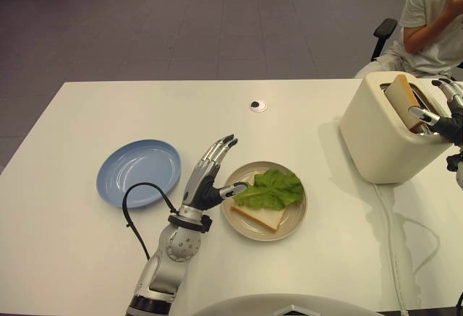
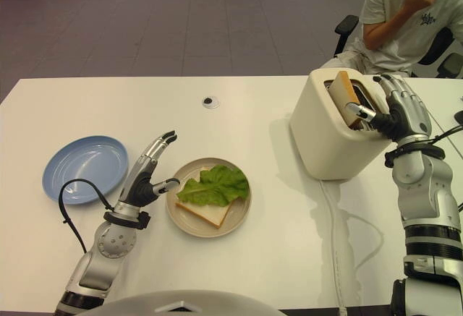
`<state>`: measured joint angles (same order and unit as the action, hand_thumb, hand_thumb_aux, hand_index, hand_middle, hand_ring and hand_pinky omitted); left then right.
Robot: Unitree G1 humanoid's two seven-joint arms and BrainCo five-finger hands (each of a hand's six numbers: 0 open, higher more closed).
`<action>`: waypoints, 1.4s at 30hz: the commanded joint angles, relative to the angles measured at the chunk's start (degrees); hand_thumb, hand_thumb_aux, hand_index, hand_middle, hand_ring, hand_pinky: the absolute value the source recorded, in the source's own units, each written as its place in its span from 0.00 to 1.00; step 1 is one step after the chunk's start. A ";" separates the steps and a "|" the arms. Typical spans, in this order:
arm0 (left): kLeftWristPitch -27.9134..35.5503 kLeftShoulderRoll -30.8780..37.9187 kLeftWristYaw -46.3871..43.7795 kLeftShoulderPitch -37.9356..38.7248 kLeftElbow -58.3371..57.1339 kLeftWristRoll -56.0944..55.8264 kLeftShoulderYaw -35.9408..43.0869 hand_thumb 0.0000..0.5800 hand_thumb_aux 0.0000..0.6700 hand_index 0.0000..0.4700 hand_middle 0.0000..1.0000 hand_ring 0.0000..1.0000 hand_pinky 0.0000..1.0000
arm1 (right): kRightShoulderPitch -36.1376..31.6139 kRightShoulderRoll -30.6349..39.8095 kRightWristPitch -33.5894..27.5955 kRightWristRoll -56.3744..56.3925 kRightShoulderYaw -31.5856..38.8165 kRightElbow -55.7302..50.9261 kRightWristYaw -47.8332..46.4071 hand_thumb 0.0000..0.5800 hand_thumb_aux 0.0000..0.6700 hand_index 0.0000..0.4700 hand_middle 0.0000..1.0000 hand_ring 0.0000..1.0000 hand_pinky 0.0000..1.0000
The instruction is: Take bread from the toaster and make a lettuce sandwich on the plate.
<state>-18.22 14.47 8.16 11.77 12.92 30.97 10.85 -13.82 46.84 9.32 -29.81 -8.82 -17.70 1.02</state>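
A beige plate [image 1: 293, 218] near the table's middle holds a slice of bread [image 1: 260, 218] with a green lettuce leaf [image 1: 271, 189] lying on top. My left hand [image 1: 210, 178] stands just left of the plate, fingers spread open, thumb tip near the leaf's left edge. The cream toaster [image 2: 325, 135] sits at the right, with a second bread slice [image 2: 346, 97] sticking up from its slot. My right hand [image 2: 400, 113] is over the toaster's right side, fingers extended, thumb reaching toward the slice without gripping it.
An empty blue plate [image 1: 139, 171] lies left of my left hand. A small black-and-white disc [image 1: 257, 105] is set in the table farther back. The toaster's white cord [image 2: 334, 236] runs toward the front edge. A seated person is behind the toaster.
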 commanded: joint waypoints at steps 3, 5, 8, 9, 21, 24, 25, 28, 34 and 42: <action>0.13 0.12 -0.39 0.21 -0.20 0.90 0.16 0.00 0.00 0.00 0.00 0.00 0.00 | 0.07 -0.33 -0.44 0.94 2.47 -0.30 -2.41 0.74 0.49 0.49 0.00 0.00 0.00; 0.08 0.12 -0.58 -0.01 -0.39 0.90 0.29 0.00 0.00 0.00 0.00 0.00 0.00 | 0.27 -0.53 -0.41 1.16 2.85 0.10 -2.67 0.79 0.55 0.55 0.00 0.00 0.00; 0.03 0.07 -0.76 -0.07 -0.49 0.95 0.44 0.00 0.00 0.00 0.00 0.00 0.00 | 0.28 -0.71 -0.11 1.52 3.50 0.71 -2.50 0.81 0.57 0.57 0.00 0.00 0.00; 0.03 0.06 -0.79 -0.08 -0.50 0.95 0.46 0.00 0.00 0.00 0.00 0.00 0.00 | 0.26 -0.75 -0.10 1.60 3.59 0.93 -2.43 0.83 0.58 0.58 0.00 0.00 0.00; 0.11 0.09 -0.79 0.24 -0.26 1.13 0.31 0.00 0.00 0.00 0.00 0.00 0.00 | -0.27 -0.86 0.36 2.95 4.21 0.50 -2.42 1.00 1.00 1.00 0.00 0.00 0.00; 0.19 0.02 -0.75 0.04 -0.34 1.20 0.32 0.00 0.00 0.00 0.00 0.00 0.00 | -0.36 -1.07 0.39 3.34 4.12 1.08 -2.38 1.00 1.00 1.00 0.00 0.00 0.00; 0.18 0.00 -0.72 -0.01 -0.36 1.21 0.32 0.00 0.00 0.00 0.00 0.00 0.00 | -0.26 -1.17 0.38 3.71 3.97 1.58 -2.54 1.00 1.00 1.00 0.00 0.00 0.00; 0.20 -0.08 -0.61 -0.23 -0.46 1.24 0.28 0.00 0.00 0.00 0.00 0.00 0.00 | -0.24 -1.30 0.19 5.37 2.85 3.31 -2.94 1.00 1.00 1.00 0.00 0.00 0.00; 0.12 -0.14 -0.40 -0.35 -0.41 1.27 0.17 0.00 0.00 0.00 0.00 0.00 0.00 | -1.59 -1.52 -1.56 12.20 -3.16 11.61 -4.83 1.00 1.00 1.00 0.00 0.00 0.00; 0.23 -0.35 0.03 -0.14 -0.17 1.47 0.03 0.00 0.00 0.00 0.00 0.00 0.00 | -2.47 -3.05 -2.92 14.45 -3.57 21.28 -7.77 1.00 1.00 1.00 0.00 0.00 0.00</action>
<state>-18.23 14.35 8.08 11.34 12.78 31.61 10.82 -15.41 44.89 6.30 -15.16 -13.88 2.99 -5.68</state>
